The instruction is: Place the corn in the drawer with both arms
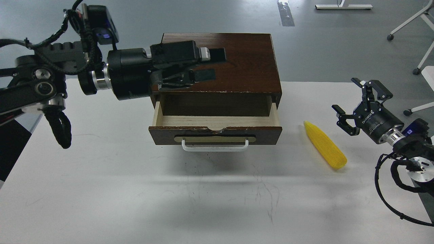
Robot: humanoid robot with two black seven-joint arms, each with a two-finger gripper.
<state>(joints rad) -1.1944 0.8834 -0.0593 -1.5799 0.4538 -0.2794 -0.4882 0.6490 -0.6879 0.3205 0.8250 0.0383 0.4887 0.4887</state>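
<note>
The yellow corn (pixel 324 145) lies on the white table, right of the drawer, tip pointing up-left. The drawer (pixel 264 130) stands partly pulled out of the dark box; its pale wood inside (pixel 217 121) is empty and its white bar handle (pixel 215 146) faces me. My left gripper (pixel 216 64) hovers over the box top, fingers pointing right, open and empty. My right gripper (pixel 344 95) is open and empty, up and to the right of the corn and apart from it.
The dark wooden box casing (pixel 244 64) stands at the table's far edge. The white table (pixel 135 189) stretches in front of the drawer. Chair legs on castors (pixel 415 70) stand on the grey floor at the far right.
</note>
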